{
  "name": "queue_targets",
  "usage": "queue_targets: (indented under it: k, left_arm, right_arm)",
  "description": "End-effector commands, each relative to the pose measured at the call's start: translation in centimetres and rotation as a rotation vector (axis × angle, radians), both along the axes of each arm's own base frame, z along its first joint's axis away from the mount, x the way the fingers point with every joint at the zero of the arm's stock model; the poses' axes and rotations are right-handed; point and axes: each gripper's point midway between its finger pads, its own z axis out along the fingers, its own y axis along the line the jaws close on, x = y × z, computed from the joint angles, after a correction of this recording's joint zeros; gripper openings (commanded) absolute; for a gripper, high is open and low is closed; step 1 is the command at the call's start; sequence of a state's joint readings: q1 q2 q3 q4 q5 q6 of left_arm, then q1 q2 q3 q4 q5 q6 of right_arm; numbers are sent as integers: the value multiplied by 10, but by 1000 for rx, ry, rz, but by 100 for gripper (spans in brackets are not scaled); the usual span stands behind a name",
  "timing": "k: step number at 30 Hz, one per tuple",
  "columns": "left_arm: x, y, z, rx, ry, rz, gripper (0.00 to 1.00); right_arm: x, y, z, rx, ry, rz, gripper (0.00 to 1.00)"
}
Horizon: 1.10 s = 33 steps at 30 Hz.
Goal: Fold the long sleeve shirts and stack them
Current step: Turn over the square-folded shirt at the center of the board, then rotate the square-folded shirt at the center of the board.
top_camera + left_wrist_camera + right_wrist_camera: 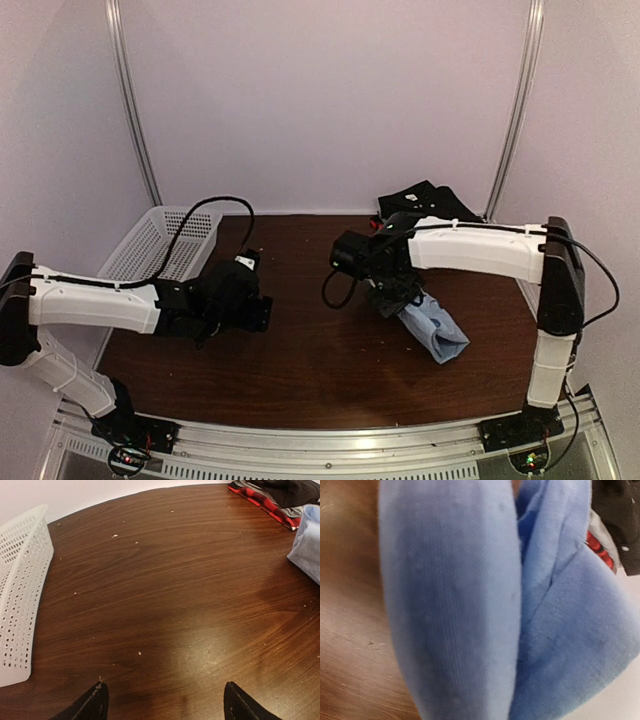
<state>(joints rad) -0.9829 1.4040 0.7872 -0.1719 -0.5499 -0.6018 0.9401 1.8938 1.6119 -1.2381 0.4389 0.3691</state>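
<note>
Light blue shirt (436, 332) hangs bunched above the table (300, 372), right of centre, Jo. Who has it?

The right gripper (396, 297), Sam. It's clamped on the shirt's far-left end, and cloth fills its wrist camera.

And the other arm?

The left gripper (165, 700) hovers over bare wood on the left, fingers spread wide, holding nothing. The white basket (150, 243) is just beyond, far left.

The finished ones?

The folded stack (420, 200), black, grey and red plaid, sits far right, just behind the blue shirt.
</note>
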Motion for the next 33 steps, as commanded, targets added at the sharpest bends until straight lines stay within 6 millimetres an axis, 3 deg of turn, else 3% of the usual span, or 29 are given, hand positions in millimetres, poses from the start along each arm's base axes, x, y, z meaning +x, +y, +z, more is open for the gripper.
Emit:
queue_targets:
  k: [1, 4, 7, 11, 15, 19, 23, 30, 33]
  left_arm:
    - [9, 26, 21, -23, -18, 100, 80]
    - [9, 42, 28, -14, -30, 135, 81]
    - [10, 54, 35, -8, -48, 160, 81]
    - [9, 65, 41, -4, -59, 183, 81]
    - [7, 63, 42, -30, -60, 166, 81]
    - [6, 49, 39, -86, -48, 111, 82]
    - [2, 24, 35, -176, -21, 12, 82]
    - [-8, -19, 18, -284, 63, -142, 82]
    - [-6, -30, 20, -309, 62, -170, 82]
  right_arm:
    - [-32, 81, -35, 80, 51, 99, 21]
    - [-60, 138, -51, 137, 92, 192, 33]
    - [-81, 173, -65, 162, 118, 245, 43]
    - [-98, 194, -71, 190, 126, 278, 60]
    - [-107, 202, -52, 295, 123, 307, 71]
    - [-96, 177, -22, 407, 81, 281, 78]
    - [-53, 114, -5, 497, 26, 142, 81]
    - [-6, -2, -14, 752, -3, -107, 90]
    - [-1, -30, -28, 830, 13, -184, 92]
